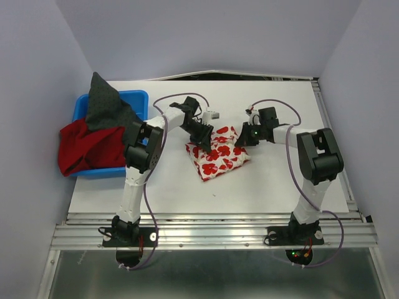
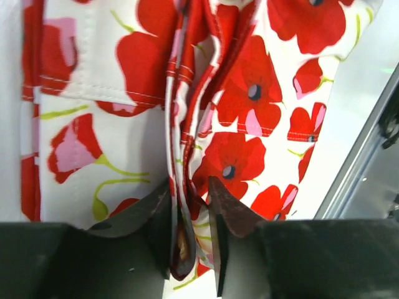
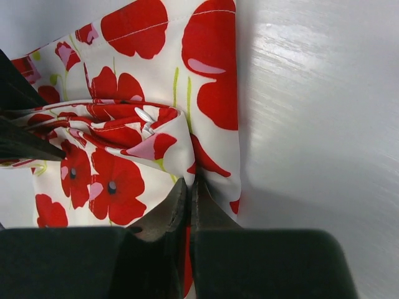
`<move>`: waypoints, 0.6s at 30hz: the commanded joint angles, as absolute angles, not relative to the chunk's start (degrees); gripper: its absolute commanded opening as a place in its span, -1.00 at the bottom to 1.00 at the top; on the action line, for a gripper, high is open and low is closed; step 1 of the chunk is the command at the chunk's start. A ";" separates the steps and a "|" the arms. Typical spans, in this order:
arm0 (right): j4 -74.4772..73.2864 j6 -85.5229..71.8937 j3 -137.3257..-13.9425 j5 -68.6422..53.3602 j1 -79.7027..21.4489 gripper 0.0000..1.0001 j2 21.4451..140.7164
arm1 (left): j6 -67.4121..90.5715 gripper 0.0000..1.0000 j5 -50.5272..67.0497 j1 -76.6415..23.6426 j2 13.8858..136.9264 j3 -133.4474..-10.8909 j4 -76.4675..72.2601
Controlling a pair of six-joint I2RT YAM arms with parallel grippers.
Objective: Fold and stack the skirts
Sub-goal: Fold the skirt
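Left wrist: left claw point(image 2: 189, 187) slightly parted around a fold of the floral skirt point(image 2: 249, 156) (loosely); right claw point(image 3: 190, 184) pinches its edge shut.

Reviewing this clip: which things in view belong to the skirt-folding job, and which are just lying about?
Job:
floral skirt

Lying about:
blue bin, with the red and grey skirts draped over it
table

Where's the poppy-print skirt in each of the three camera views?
Top external: poppy-print skirt at the centre of the table.
Left wrist: fills most of the picture, a fold inside the left gripper.
Right wrist: left half, its edge pinched by the right gripper.
Shared landmark: bare white table right of the skirt.
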State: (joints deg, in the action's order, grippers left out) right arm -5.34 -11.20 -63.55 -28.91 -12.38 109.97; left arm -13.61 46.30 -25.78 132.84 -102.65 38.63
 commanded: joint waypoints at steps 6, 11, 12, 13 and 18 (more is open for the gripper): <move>-8.25 -11.87 -67.23 -35.23 -12.57 -0.71 109.34 | -24.43 -0.08 33.75 -25.14 128.50 -96.68 39.99; -18.18 -9.41 -71.89 -38.93 -12.57 0.01 107.24 | -27.15 -0.08 34.54 -25.31 127.97 -96.77 40.70; -18.98 -8.97 -72.16 -38.41 -12.57 0.07 106.53 | -27.25 -0.12 34.02 -25.40 127.97 -96.77 40.43; -20.03 -8.27 -72.59 -37.71 -12.57 0.08 105.74 | -27.51 -0.14 33.84 -25.40 128.06 -96.77 40.17; -20.39 -5.54 -80.65 -29.81 -12.57 0.22 104.84 | -28.39 -0.41 33.22 -25.40 129.29 -96.77 39.82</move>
